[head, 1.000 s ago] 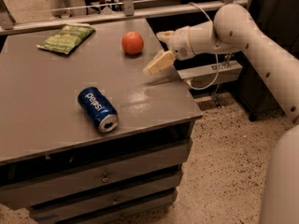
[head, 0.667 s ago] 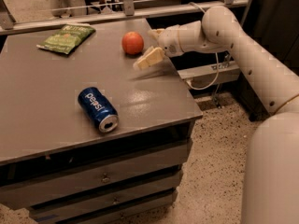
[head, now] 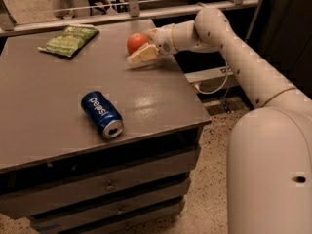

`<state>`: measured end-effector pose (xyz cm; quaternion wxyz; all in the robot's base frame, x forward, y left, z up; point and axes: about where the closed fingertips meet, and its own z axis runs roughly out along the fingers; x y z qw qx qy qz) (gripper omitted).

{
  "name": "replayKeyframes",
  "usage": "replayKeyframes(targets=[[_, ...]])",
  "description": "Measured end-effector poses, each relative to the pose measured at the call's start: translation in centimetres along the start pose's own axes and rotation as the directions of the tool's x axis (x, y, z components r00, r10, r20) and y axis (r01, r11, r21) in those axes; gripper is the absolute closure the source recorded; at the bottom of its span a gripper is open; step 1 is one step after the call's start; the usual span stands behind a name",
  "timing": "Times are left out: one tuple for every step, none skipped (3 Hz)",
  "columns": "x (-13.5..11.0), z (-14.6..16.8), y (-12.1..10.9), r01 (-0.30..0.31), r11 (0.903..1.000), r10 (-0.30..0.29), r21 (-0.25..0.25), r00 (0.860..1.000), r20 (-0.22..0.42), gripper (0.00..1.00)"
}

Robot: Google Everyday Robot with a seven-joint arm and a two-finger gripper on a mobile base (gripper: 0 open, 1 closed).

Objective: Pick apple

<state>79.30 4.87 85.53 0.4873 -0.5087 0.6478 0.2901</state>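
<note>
The apple (head: pixel 136 42) is small, round and red-orange. It sits on the grey table (head: pixel 58 101) near the far right edge. My gripper (head: pixel 145 44) reaches in from the right on a white arm. Its fingers are open, one cream finger (head: pixel 142 55) lies in front of the apple and the other (head: pixel 150 32) behind it, so the apple sits between them. The apple rests on the table.
A blue Pepsi can (head: pixel 101 114) lies on its side near the table's front. A green chip bag (head: pixel 69 38) lies at the far left. The table has drawers (head: pixel 107 184) below. A rail (head: pixel 146 9) runs behind it. My white upper arm shows at the right.
My gripper has moved left across the table's far right edge and closed in on the apple, which now sits between the fingers. The apple, can and bag have not moved.
</note>
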Motion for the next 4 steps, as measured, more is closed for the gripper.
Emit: replayKeyframes(targets=[[-0.1,0.4,-1.2,-0.009,0.9997,0.009,0.024,1.000,-0.001,0.39],[-0.8,-0.2,-1.7,-0.014,0.9996,0.013,0.026,1.000,0.021,0.63],[-2.8,-1.2,-0.6,-0.038,0.9990,0.040,-0.022,0.996,0.078,0.86],[-6.7,-2.4,0.9,-0.029,0.9964,0.038,-0.079,0.993,0.109,1.00]])
